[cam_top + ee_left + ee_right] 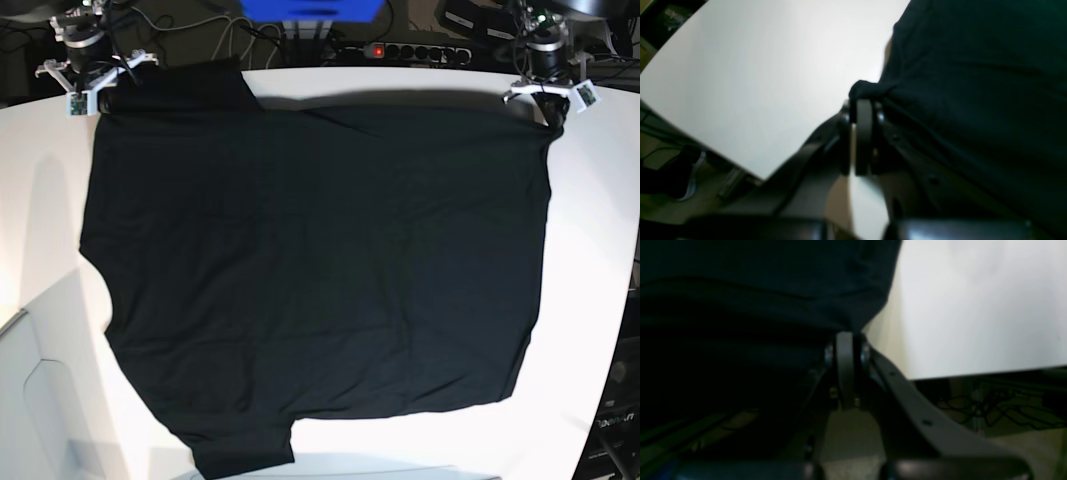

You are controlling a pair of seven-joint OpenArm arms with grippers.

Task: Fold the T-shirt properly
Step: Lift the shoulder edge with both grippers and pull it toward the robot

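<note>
The left gripper (863,100) is pressed together on a bunched corner of the T-shirt (320,280); in the base view it sits at the upper right of the frame, by the far table edge. The right gripper (845,336) is likewise pinching a corner of the black cloth, at the upper left of the base view.

The shirt lies spread flat across the white table (590,300), stretched between the two held corners along the far edge. One sleeve sticks out at the upper left, another at the bottom, close to the near table edge.

Bare table shows down the right side, along the left side and in a strip at the bottom.

Beyond the far edge sit a power strip (400,50) with a red light, tangled cables and a blue box (315,10).
</note>
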